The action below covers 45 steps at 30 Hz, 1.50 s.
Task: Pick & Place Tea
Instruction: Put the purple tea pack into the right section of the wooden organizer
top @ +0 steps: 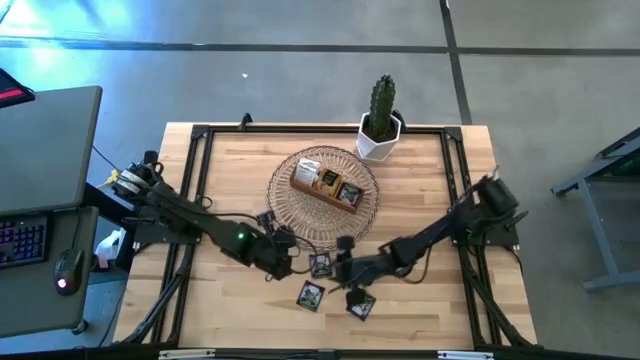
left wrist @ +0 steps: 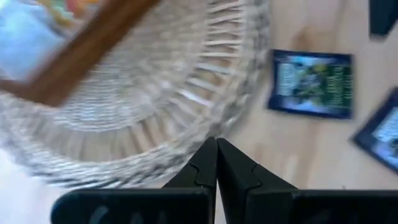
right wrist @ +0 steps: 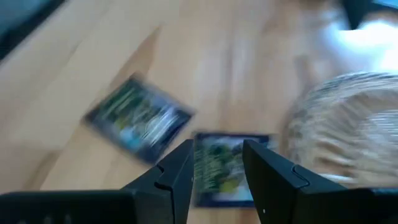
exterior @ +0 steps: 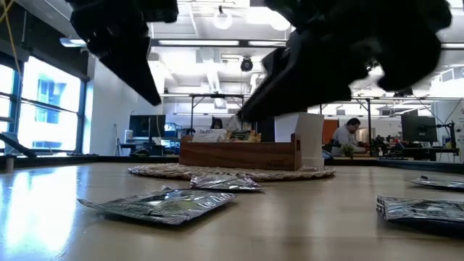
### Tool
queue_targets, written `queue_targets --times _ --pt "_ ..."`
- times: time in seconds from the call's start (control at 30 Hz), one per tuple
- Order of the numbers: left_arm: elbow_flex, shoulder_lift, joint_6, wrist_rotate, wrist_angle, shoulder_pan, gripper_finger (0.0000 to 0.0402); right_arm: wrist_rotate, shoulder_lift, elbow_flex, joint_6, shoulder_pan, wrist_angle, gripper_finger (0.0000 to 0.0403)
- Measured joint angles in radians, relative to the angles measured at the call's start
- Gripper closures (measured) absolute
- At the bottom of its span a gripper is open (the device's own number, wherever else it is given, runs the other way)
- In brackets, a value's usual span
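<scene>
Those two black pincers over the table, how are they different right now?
The left pincer has its fingers pressed together with nothing between them, while the right pincer has its fingers spread apart. The left pincer sits at the edge of the wicker mat; the right pincer is over a dark tea packet lying on the wooden table. Both are dark two-finger pincers near the table's front middle.

I work in an open-plan office or lab hall: past my wooden table [exterior: 239,217] the low view shows white ceiling beams with round lamps [exterior: 222,19], tall windows [exterior: 51,101] at nine o'clock, and rows of desks with monitors [exterior: 415,128]. A person [exterior: 348,135] sits at a desk at about three o'clock. From above, the floor [top: 300,80] is plain grey concrete, and a side desk holds a lit keyboard [top: 22,240] and mouse [top: 66,268] at nine o'clock.
</scene>
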Motion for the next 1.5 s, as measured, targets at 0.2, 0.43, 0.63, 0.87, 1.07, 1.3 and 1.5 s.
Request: queue_targets --times 0.2,0.43,0.63,0.87,1.07,1.3,1.5 --pt "-0.114 0.044 0.031 0.081 0.266 0.048 0.0401 -0.063 0.063 0.198 -0.008 0.013 -0.403 0.0268" --pt "-0.13 0.092 0.056 0.123 0.408 0.129 0.0401 -0.028 0.107 0.227 -0.076 0.0 -0.457 0.025" --pt "-0.13 0.156 0.083 0.207 0.5 0.154 0.0401 -0.02 0.153 0.228 -0.114 -0.021 -0.446 0.0217" --pt "-0.13 0.211 0.066 0.282 0.51 0.151 0.0401 0.033 0.16 0.227 -0.18 -0.02 -0.43 0.0213" --pt "-0.129 0.212 0.055 0.31 0.52 0.151 0.0401 0.051 0.162 0.225 -0.2 -0.04 -0.422 0.0212" --pt "-0.129 0.212 0.055 0.318 0.526 0.151 0.0401 0.054 0.162 0.225 -0.221 -0.069 -0.419 0.0212" --pt "-0.127 0.233 0.053 0.333 0.547 0.151 0.0401 0.074 0.163 0.225 -0.3 -0.08 -0.401 0.022"
